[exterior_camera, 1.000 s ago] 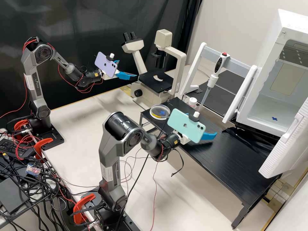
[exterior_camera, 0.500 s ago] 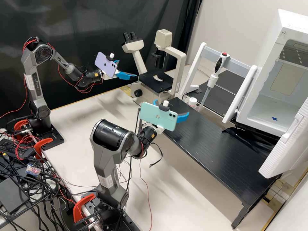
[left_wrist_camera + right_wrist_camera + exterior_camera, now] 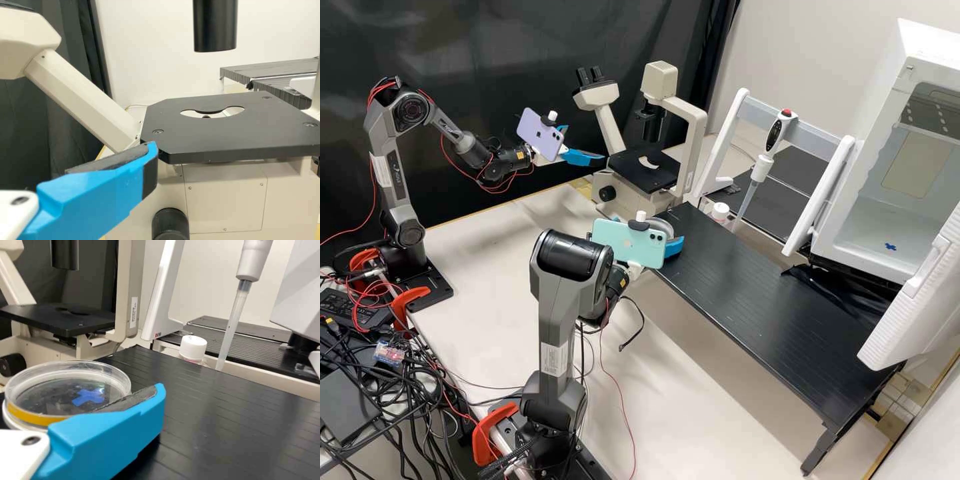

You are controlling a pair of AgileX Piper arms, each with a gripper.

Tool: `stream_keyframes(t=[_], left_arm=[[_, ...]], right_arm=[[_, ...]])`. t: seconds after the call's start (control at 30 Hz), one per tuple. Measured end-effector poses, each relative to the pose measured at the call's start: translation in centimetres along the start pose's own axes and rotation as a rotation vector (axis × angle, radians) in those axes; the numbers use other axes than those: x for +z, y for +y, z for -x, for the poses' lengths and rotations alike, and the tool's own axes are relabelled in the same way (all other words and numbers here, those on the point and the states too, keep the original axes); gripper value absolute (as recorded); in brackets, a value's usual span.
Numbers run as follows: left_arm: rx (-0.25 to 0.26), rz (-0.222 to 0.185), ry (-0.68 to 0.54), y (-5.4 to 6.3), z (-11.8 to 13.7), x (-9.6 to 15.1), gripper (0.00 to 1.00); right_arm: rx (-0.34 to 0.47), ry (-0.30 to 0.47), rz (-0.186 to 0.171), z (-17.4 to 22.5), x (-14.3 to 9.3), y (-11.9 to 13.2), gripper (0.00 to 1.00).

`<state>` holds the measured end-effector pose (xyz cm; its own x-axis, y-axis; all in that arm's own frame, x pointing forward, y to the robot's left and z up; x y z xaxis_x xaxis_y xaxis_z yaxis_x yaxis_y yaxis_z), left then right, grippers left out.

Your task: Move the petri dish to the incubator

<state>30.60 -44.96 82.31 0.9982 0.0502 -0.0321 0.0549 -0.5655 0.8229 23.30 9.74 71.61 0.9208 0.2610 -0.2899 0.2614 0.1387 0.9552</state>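
Observation:
In the high view the right gripper [image 3: 673, 248] is low over the near left end of the black raised shelf, the petri dish [image 3: 663, 229] partly hidden behind its phone. The right wrist view has the right gripper [image 3: 107, 432] open, one finger beside the clear, yellow-banded petri dish [image 3: 65, 385] and covering part of its rim; the other finger is hidden. The left gripper [image 3: 585, 142] stands open and empty by the microscope in the high view; one finger of the left gripper [image 3: 100, 192] shows in the left wrist view. The incubator [image 3: 873, 220] is open at the right, a blue cross on its floor.
The microscope [image 3: 647, 170] stands behind the shelf [image 3: 773, 313]. A pipette [image 3: 763, 160] hangs on a white stand beyond, near a white-capped bottle [image 3: 720, 212]. The incubator's open door [image 3: 920, 300] juts out at the shelf's right side.
The right gripper has swung left from over the shelf's middle, then come down at the petri dish, now partly covered in the high view. The left arm has kept still.

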Motion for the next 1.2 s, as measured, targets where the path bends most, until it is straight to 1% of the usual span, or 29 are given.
stream_keyframes(t=[0.03,0.07,0.2,0.83,0.93,1.2], left_arm=[[0.000,0.000,0.000,0.00,0.00,0.00,1.00],[0.000,0.000,0.000,0.00,0.00,0.00,1.00],[0.000,0.000,0.000,0.00,0.00,0.00,1.00],[0.000,0.000,0.000,0.00,0.00,0.00,1.00],[0.000,0.000,0.000,0.00,0.00,0.00,1.00],[0.000,0.000,0.000,0.00,0.00,0.00,1.00]], right_arm=[[-0.003,-0.002,-0.004,-0.06,0.09,-0.05,0.00],[-0.005,-0.006,-0.018,-0.16,0.31,-0.04,0.00],[-0.009,-0.010,-0.034,-0.25,0.72,0.04,0.00],[-0.011,0.002,-0.034,-0.47,0.71,0.30,0.00],[-0.011,0.001,-0.043,-0.48,0.80,0.37,0.00],[-0.017,0.004,-0.037,-0.49,0.91,0.43,0.00]])
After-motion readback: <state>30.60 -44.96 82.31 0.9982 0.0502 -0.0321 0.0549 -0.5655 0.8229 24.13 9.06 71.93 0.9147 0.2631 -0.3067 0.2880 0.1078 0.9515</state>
